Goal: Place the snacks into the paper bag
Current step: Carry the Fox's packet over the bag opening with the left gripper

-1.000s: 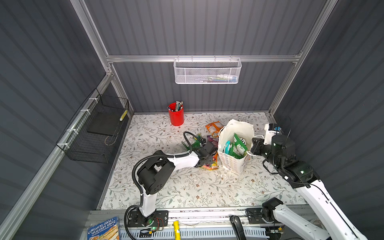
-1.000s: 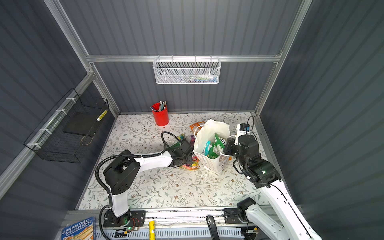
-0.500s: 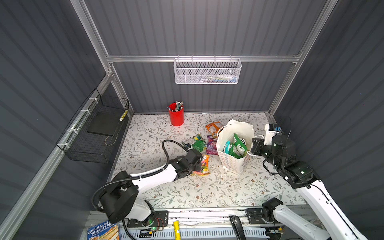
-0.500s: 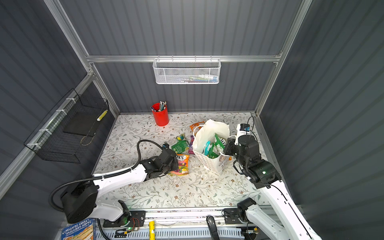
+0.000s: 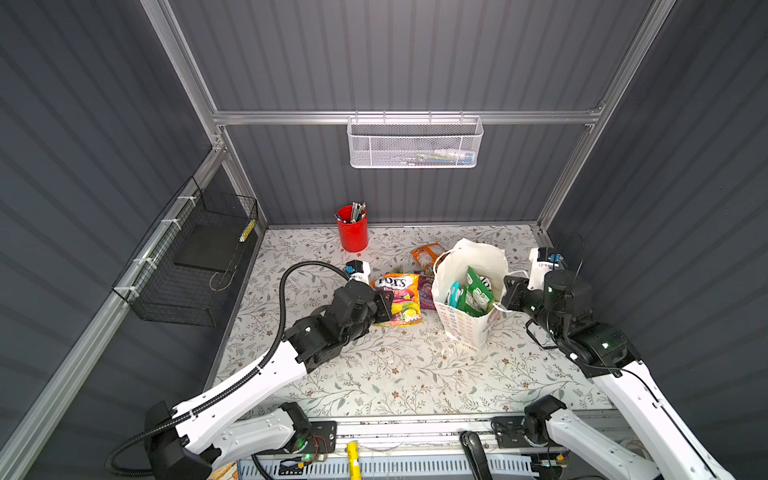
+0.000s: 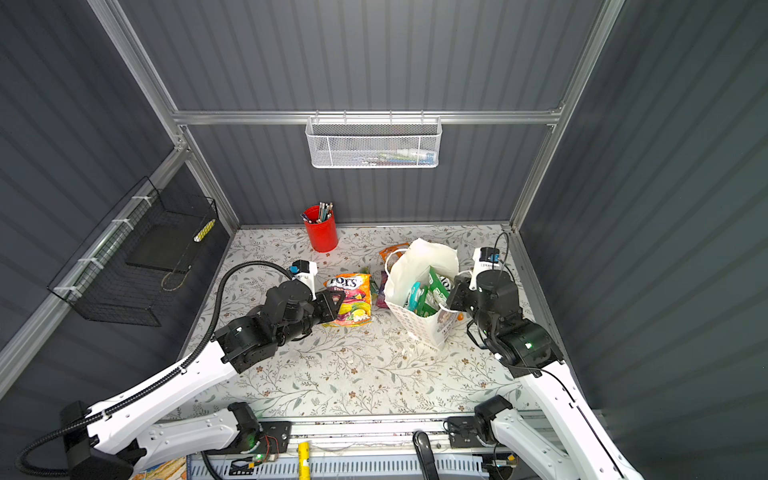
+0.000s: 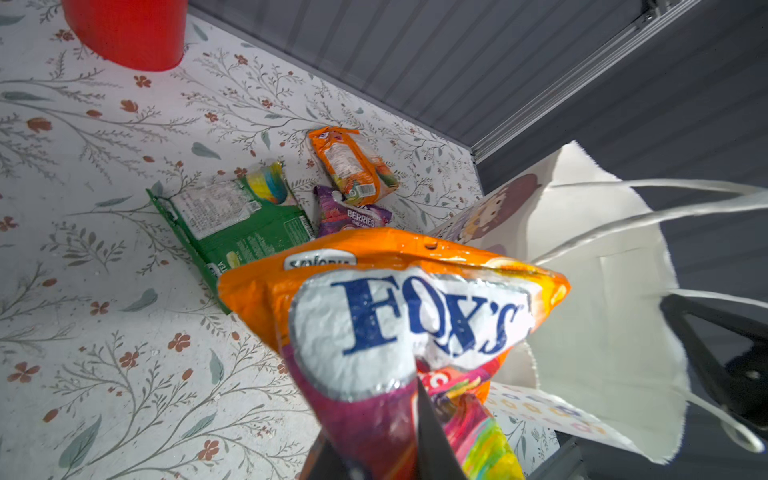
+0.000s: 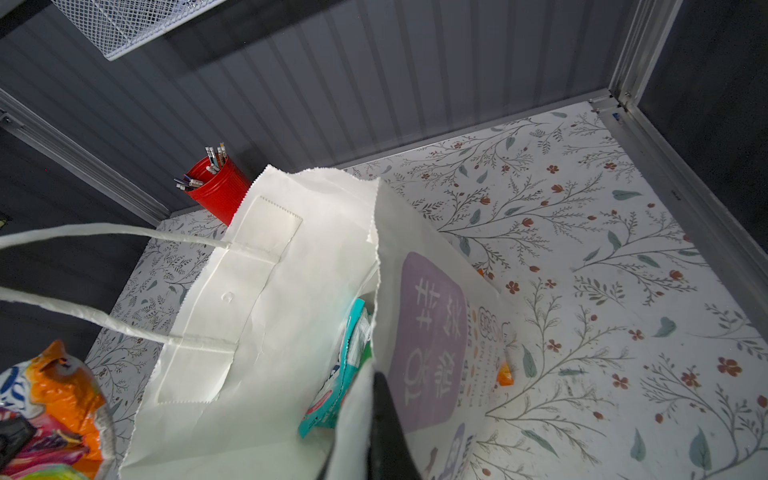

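Left gripper (image 5: 384, 306) grips orange FOX'S packet (image 5: 401, 308) by its left side; right gripper (image 5: 507, 294) pinches paper bag (image 5: 467, 328) rim so we get an open mouth for the drop.

A robotics lab cell: grey ribbed wall panels (image 5: 415, 54) in an aluminium frame (image 5: 291, 117) enclosed a floral-papered worktop (image 5: 415, 374), with robot arms (image 5: 249, 386) mounted at its front.

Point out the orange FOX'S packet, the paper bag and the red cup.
orange FOX'S packet (image 7: 409, 316): left wrist view, on its white logo patch.
paper bag (image 5: 471, 257): a top view, on its bare inner back wall.
red cup (image 6: 321, 237): a top view, on its outer side wall.
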